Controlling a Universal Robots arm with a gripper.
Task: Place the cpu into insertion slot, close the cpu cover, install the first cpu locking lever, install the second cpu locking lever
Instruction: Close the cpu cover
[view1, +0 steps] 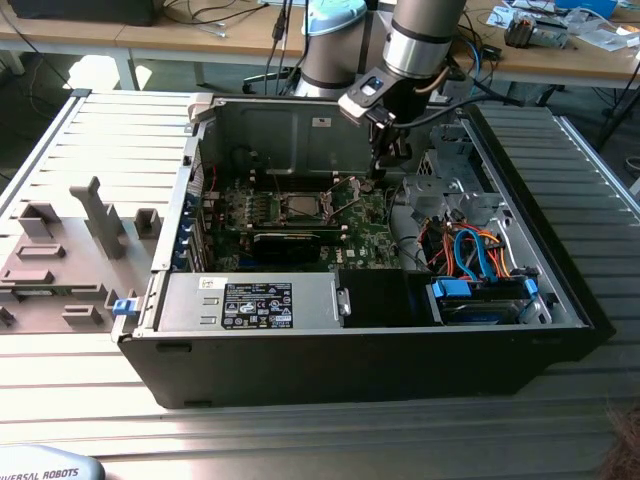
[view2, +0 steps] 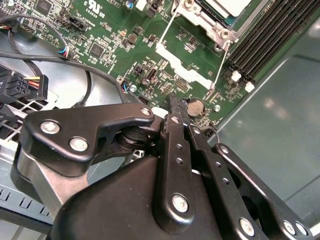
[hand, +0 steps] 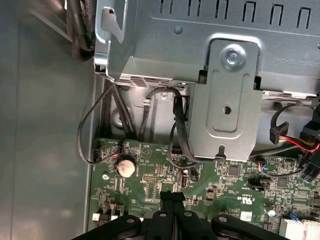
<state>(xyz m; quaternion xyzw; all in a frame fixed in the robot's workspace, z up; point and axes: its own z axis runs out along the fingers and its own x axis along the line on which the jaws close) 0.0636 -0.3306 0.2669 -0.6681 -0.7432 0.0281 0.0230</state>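
Both jaws of the gripper are pressed together, empty, apparently for prodding, near the motherboard's edge beside the seated cpu.

I see the open computer case lying on the slatted worktop. The arm reaches in from the far side. Its gripper hangs over the green motherboard, near the socket and to the exterior view's right of it. A pale square there looks like the cpu. Grey fixture blocks stand at the exterior view's left.
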